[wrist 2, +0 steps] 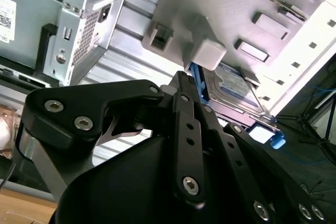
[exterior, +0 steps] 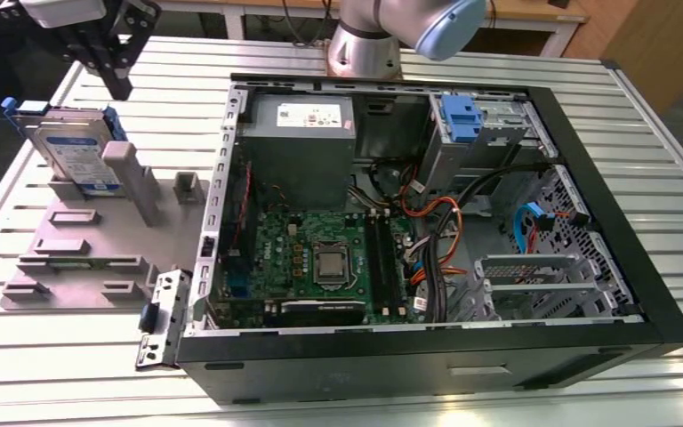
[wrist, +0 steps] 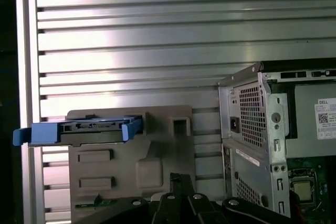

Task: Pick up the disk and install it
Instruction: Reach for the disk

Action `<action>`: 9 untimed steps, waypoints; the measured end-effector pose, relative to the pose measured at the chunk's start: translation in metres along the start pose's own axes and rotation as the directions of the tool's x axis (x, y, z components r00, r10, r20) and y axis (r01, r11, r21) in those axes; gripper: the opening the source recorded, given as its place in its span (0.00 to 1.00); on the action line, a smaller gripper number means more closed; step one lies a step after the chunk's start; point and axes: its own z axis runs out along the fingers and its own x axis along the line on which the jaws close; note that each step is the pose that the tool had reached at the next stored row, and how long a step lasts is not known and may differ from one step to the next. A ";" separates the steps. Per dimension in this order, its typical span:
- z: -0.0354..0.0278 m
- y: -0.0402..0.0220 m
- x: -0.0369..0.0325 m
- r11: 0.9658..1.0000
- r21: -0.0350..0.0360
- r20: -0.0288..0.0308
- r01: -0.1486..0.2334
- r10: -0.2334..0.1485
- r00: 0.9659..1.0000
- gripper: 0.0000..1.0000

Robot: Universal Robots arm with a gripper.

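1. The gripper hangs at the far end of the exterior view's left, its black fingers drawn together at the tips with nothing between them.
2. It sits above the disk and clear of it, without touching.
3. The disk stands on edge, tilted, in a slot of the grey fixture plate, its labelled face showing and its blue bracket around the top.
4. In the first wrist view the disk shows edge-on, across the fixture's far end.
5. The fixture lies on the slatted metal table, just beside the open computer case on the exterior view's right.
6. Inside the case, a grey power supply box sits at the far side, beside a drive cage with a blue tab.
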 end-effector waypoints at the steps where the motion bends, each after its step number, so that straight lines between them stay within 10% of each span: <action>1: 0.0002 -0.0002 0.0026 1.000 0.000 0.000 0.000 0.000 1.000 0.11; 9: 0.0033 -0.0005 0.0184 1.000 0.000 0.000 0.000 0.000 1.000 0.11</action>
